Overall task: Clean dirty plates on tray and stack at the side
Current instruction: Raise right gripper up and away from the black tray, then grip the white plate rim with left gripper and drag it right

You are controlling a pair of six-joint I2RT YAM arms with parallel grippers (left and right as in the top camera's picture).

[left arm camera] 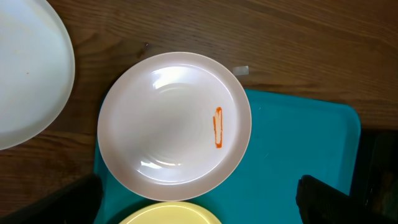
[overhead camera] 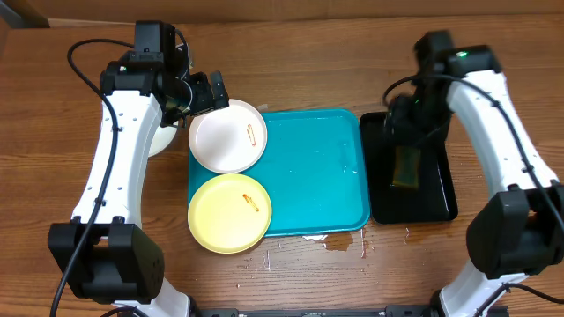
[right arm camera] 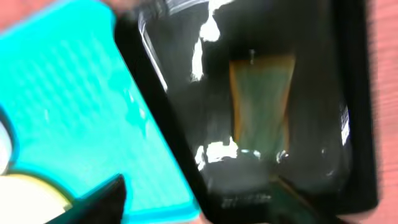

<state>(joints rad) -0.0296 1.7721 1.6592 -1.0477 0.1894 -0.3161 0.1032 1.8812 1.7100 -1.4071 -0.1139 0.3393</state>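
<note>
A white plate [overhead camera: 227,135] with an orange smear [left arm camera: 217,127] sits on the far-left corner of the turquoise tray [overhead camera: 317,172], overhanging the rim. A yellow plate [overhead camera: 229,211], also smeared, lies on the near-left corner. Another white plate [overhead camera: 161,141] rests on the table left of the tray, partly under my left arm. My left gripper [overhead camera: 201,92] hovers open above the smeared white plate [left arm camera: 174,124], holding nothing. My right gripper [overhead camera: 407,123] hangs open over a black tray [overhead camera: 441,189]. A green-yellow sponge [right arm camera: 261,106] lies loose in that tray, beyond the fingers.
The narrow black tray [right arm camera: 186,124] stands right of the turquoise tray [right arm camera: 81,106], nearly touching it, and looks wet. Small puddles [overhead camera: 339,239] lie on the wooden table by the turquoise tray's near edge. The right wrist view is blurred.
</note>
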